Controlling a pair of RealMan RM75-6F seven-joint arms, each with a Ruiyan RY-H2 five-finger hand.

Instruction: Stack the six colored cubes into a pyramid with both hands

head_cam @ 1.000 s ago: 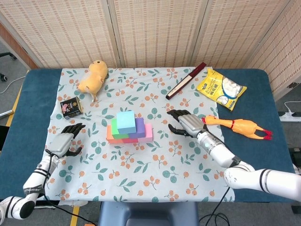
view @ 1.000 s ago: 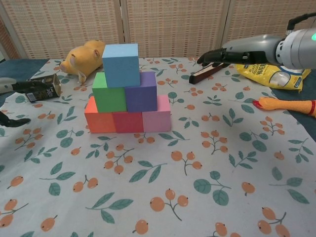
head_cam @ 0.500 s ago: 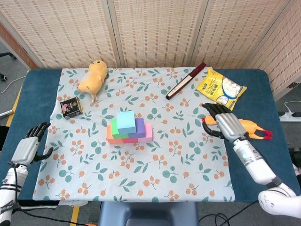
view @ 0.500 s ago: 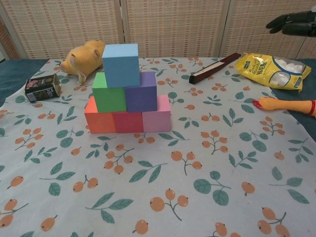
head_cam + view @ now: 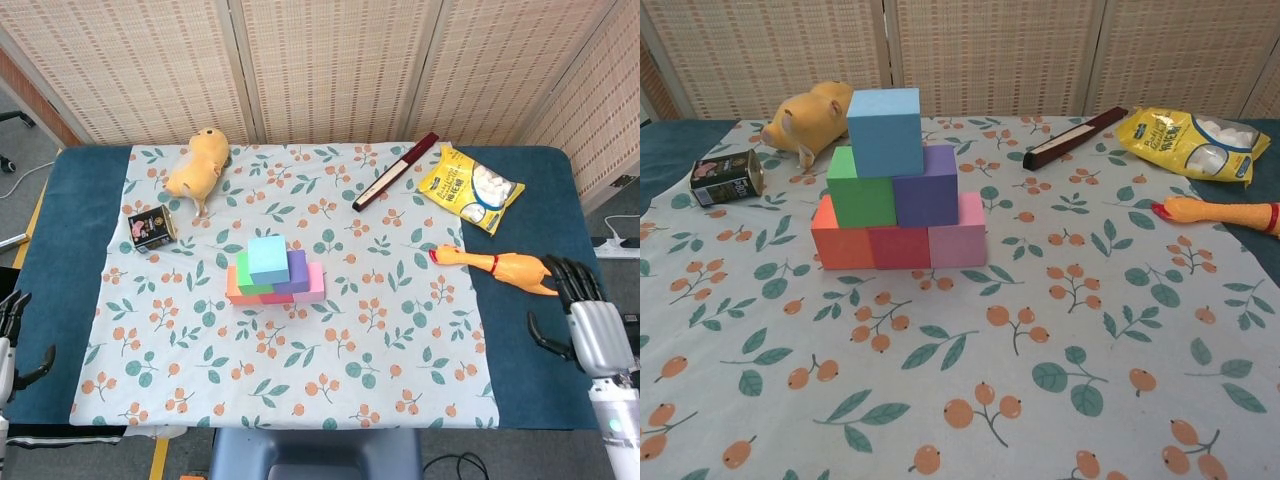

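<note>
The six-cube pyramid (image 5: 274,270) is seen stacked at the cloth's centre. The yellow snack bag (image 5: 470,188) lies at 2 o'clock. Both hands, left (image 5: 8,345) and right (image 5: 590,325), are spread, holding nothing.

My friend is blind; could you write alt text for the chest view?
A finished pyramid of six colored cubes stands on a floral tablecloth, light blue cube on top. Behind lie a plush toy, can, snack bag and rubber chicken.

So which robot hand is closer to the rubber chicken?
Right. The right hand sits just beside the rubber chicken, at the table's right edge. The left hand is far across the table, at the left edge.
</note>
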